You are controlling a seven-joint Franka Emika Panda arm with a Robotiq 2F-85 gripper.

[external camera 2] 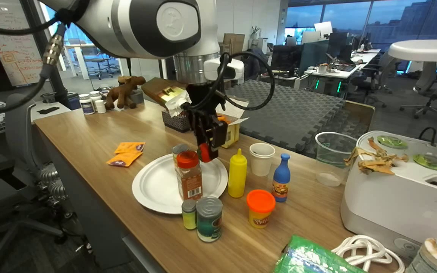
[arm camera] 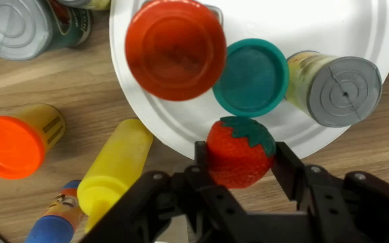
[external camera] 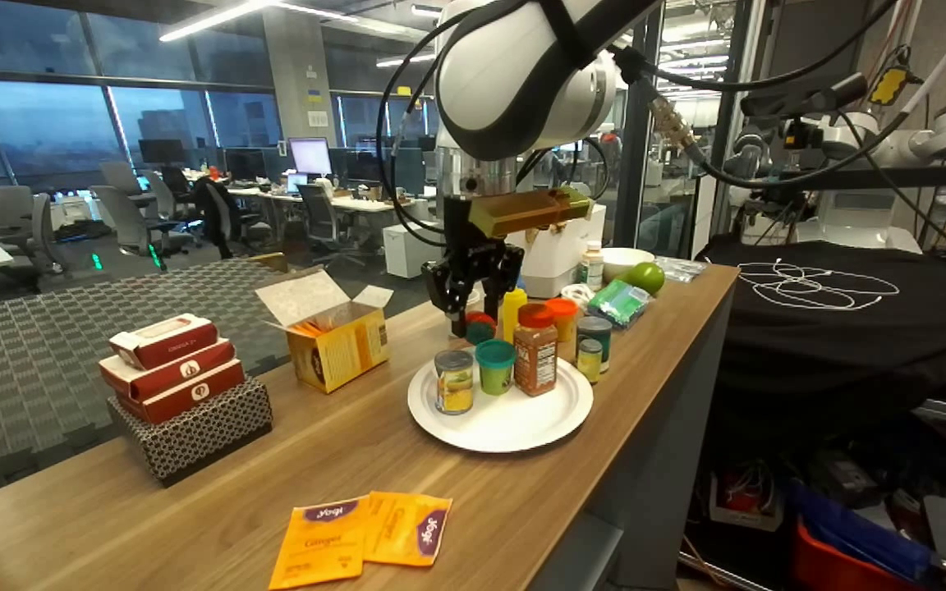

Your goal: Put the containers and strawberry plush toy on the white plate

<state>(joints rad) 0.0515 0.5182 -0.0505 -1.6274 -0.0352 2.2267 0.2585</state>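
- At the gripper: jaws clamped on the strawberry plush toy, which in the wrist view overlaps the 6 o'clock rim of the white plate.
- Clock from toy, wrist view: red-lidded jar at 11, grey-topped can at 2, both on the plate.
- Between them at 12, teal-lidded jar: lid only from the wrist, green body plain in an exterior view.
- Off plate: yellow squeeze bottle at 9; seen standing upright in an exterior view.
- Only in an exterior view: stacked red-and-white boxes, 9 o'clock from plate.
- Only in an exterior view: brown plush animal, 11 o'clock from plate.
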